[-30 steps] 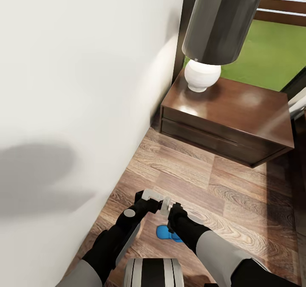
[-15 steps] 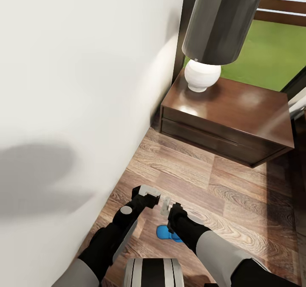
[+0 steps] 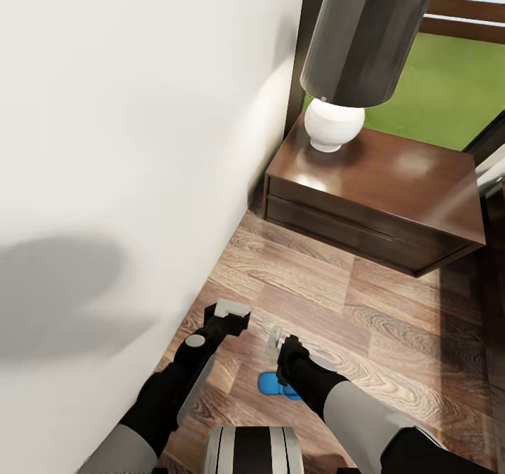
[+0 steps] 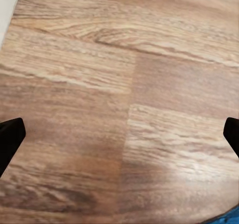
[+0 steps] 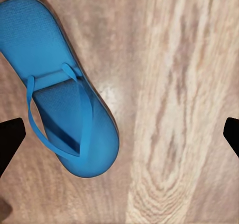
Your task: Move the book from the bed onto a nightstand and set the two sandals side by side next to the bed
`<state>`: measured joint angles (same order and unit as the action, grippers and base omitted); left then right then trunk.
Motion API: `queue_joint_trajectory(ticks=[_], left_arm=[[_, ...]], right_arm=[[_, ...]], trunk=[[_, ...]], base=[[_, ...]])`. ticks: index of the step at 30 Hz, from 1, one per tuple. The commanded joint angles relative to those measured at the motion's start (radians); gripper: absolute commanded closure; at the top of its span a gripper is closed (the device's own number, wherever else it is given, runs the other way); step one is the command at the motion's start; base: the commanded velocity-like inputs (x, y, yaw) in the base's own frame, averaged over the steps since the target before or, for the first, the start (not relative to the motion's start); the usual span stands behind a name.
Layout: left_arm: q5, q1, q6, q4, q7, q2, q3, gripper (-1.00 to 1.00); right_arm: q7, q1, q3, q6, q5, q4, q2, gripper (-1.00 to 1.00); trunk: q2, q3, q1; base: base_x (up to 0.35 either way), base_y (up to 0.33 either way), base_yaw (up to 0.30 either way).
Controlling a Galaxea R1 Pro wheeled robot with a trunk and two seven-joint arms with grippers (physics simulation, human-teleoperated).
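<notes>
Directly beneath the right tool, whose fingers stand wide apart, a blue sandal lies flat on the floor, offset toward one fingertip. Centre over it before descending, I judge. Its sole is slim, woven-textured, with thin straps; the planks look glossy. The left tool, also apart, hangs over bare wood.

A brown wood-grain plank floor runs from the near edge to the far wall, its boards showing pale streaks and darker knots. Above the far side hangs the tall dark grey cylindrical shade of a table lamp, and below it sits the lamp's round white ribbed base. Farther off on the right, bright green grass shows through a window, with dark brown horizontal slats above it.
</notes>
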<state>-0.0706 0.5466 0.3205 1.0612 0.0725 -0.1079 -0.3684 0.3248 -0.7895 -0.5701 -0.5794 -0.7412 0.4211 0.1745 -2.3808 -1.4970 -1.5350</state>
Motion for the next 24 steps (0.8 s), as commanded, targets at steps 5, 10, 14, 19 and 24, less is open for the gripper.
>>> queue_joint_trajectory(ticks=[5, 10, 14, 19, 24], left_arm=[[-0.008, 0.001, 0.004, 0.002, 0.009, 0.01, 0.008, -1.0], [-0.008, 0.001, 0.003, 0.002, 0.011, 0.015, 0.024, -1.0], [-0.008, 0.001, 0.002, 0.003, 0.011, 0.016, 0.033, -1.0], [-0.008, 0.001, 0.001, 0.005, 0.012, 0.017, 0.041, -1.0], [-0.008, 0.001, 0.001, 0.009, 0.012, 0.017, 0.046, -1.0]], right_arm=[[0.008, 0.0, -0.002, 0.0, -0.01, 0.001, 0.0, -1.0], [0.008, 0.0, -0.002, 0.002, -0.01, -0.002, 0.0, -1.0], [0.008, 0.0, -0.002, 0.002, -0.01, -0.003, 0.0, -1.0], [0.008, 0.0, -0.002, 0.002, -0.01, -0.003, 0.0, -1.0], [0.008, 0.0, -0.002, 0.003, -0.009, -0.009, 0.0, -1.0]], trunk=[[0.0, -0.001, 0.0], [0.0, -0.001, 0.0], [-0.028, -0.013, -0.015], [-0.063, -0.029, -0.034], [-0.07, -0.032, -0.038]], base=[[0.0, 0.0, 0.0], [0.0, 0.0, 0.0], [0.0, 0.0, 0.0], [0.0, 0.0, 0.0], [0.0, 0.0, 0.0]])
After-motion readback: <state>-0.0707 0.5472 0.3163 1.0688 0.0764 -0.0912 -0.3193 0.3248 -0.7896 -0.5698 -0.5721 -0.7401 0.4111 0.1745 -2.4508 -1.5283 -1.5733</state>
